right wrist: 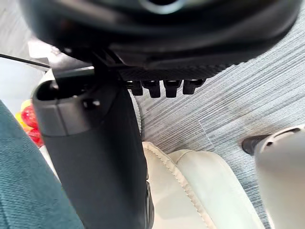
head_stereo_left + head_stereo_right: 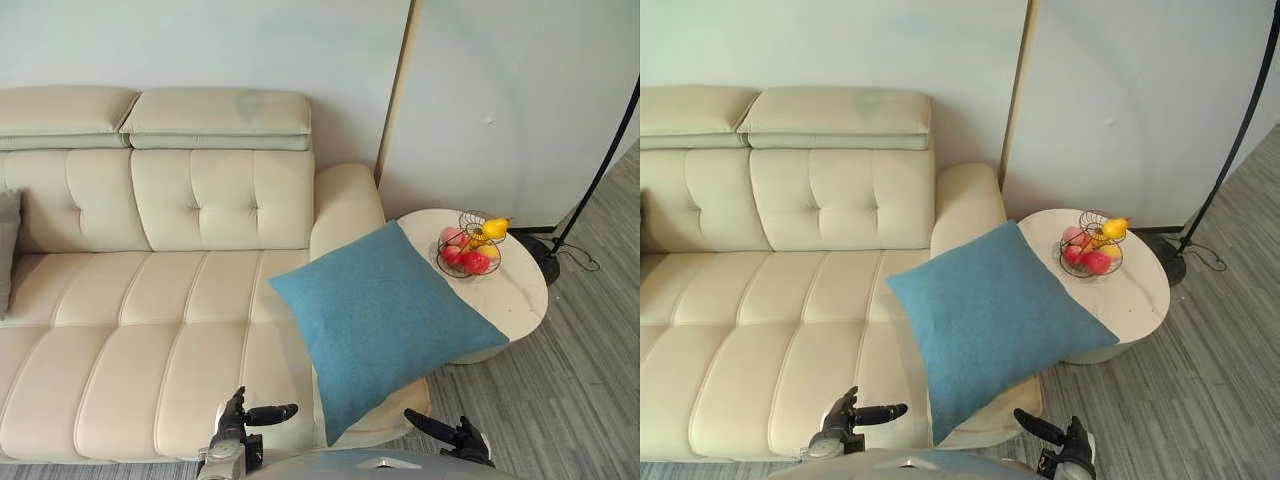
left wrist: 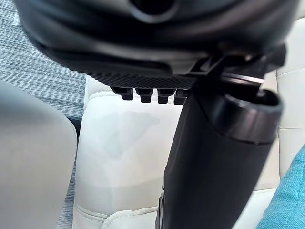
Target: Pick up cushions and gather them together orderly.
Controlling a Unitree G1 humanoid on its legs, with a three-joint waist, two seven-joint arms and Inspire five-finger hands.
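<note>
Two cushions show: a blue cushion (image 2: 385, 320) lies tilted over the sofa's (image 2: 150, 330) right end, one corner reaching toward the round bench (image 2: 515, 290) with its fruit basket (image 2: 470, 245); a grey cushion (image 2: 6, 250) sits at the far left. The left robot hand (image 2: 232, 428) and right robot hand (image 2: 465, 440) hang low before the sofa, fingers relaxed, holding nothing.
</note>
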